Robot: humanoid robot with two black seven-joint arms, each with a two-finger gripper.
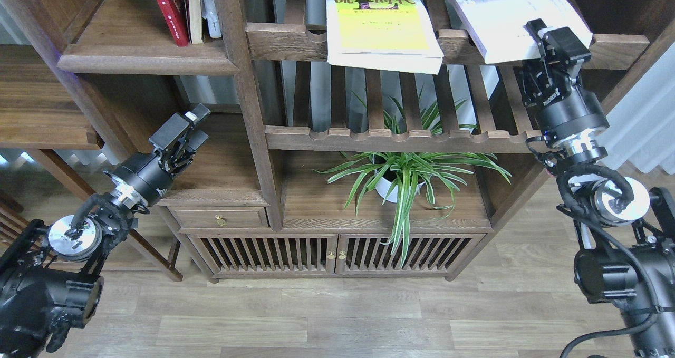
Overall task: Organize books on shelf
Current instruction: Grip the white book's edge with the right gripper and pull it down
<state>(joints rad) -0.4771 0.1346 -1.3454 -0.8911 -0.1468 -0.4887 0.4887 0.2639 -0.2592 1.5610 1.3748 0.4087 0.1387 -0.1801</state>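
The dark red book (pixel 167 10) stands upright on the solid dark-brown shelf (pixel 147 63) at the top left. The yellow-green book (pixel 379 26) lies flat on the upper slatted rack (pixel 285 39), overhanging its front rail. The pale lavender-white book (pixel 501 15) lies tilted on the same rack at the right. My right gripper (pixel 551 34) is at this book's near right edge, fingers over the cover; I cannot tell whether they touch it. My left gripper (pixel 196 128) is open and empty, low at the left, in front of the compartment above the drawer.
Thin beige and white books (pixel 203 7) stand beside the red one. A potted spider plant (pixel 403 176) sits under the lower slatted rack (pixel 395 136). A brass-knobbed drawer (pixel 220 218) and slatted cabinet doors (pixel 335 255) are below. An upright post (pixel 248 84) divides the left and right bays.
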